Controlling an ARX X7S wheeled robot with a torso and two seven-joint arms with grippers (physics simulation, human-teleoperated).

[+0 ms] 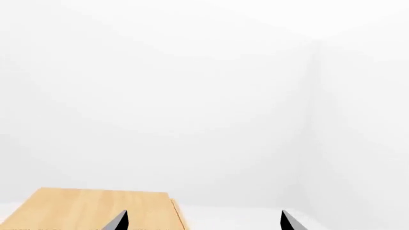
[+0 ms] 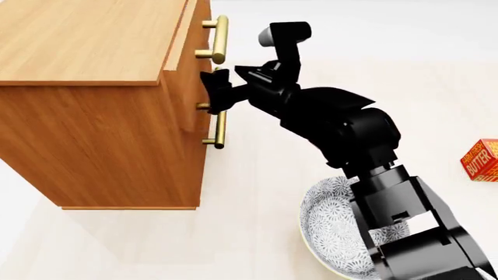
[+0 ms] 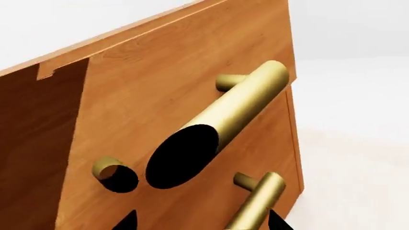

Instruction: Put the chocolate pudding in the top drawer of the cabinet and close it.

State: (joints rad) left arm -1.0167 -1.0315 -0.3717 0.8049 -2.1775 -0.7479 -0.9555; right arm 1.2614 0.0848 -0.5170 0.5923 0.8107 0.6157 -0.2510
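The orange-brown cabinet (image 2: 101, 128) stands at the left. The top drawer (image 2: 196, 41) has a brass handle (image 2: 221, 38), and the lower drawer's handle (image 2: 218, 127) sits below it. My right gripper (image 2: 216, 93) is open at the cabinet front, between the two handles. In the right wrist view the top drawer's handle (image 3: 240, 108) looms close. The lower handle (image 3: 259, 201) lies between my open right gripper's (image 3: 201, 221) tips, near one of them. My left gripper (image 1: 204, 221) is open and empty above the cabinet top (image 1: 96, 206). The chocolate pudding is out of view.
A patterned bowl (image 2: 323, 233) sits on the floor at the bottom right, partly behind my right arm. An orange-red butter box (image 2: 482, 158) lies at the right edge. White floor surrounds the cabinet.
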